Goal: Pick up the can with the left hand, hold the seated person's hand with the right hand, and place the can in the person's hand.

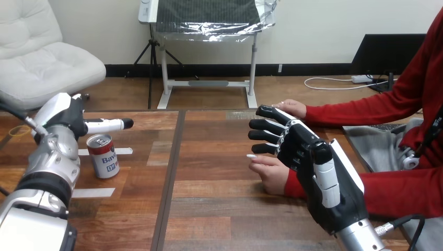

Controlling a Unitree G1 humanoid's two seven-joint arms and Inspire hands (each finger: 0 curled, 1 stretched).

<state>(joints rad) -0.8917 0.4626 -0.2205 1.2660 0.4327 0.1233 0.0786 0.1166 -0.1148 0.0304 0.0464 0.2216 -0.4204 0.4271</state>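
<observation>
The left hand (68, 117) hovers over the table's (209, 209) left side, released, one digit straight and pointing right. The can (103, 156) stands upright just below it, ungrasped. The right hand (308, 157) is raised, fingers straight and spread, pointing left, between the person's nearer hand (269, 170) and the person's farther hand (292, 108), grasping nothing.

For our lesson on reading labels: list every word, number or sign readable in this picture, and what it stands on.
On the can: blue lettering on its white band, "Bav", then cut off by the curve.
On the can, a small blue panel below that: too small to read.
On the white tape strips: nothing written.
No other text.
</observation>
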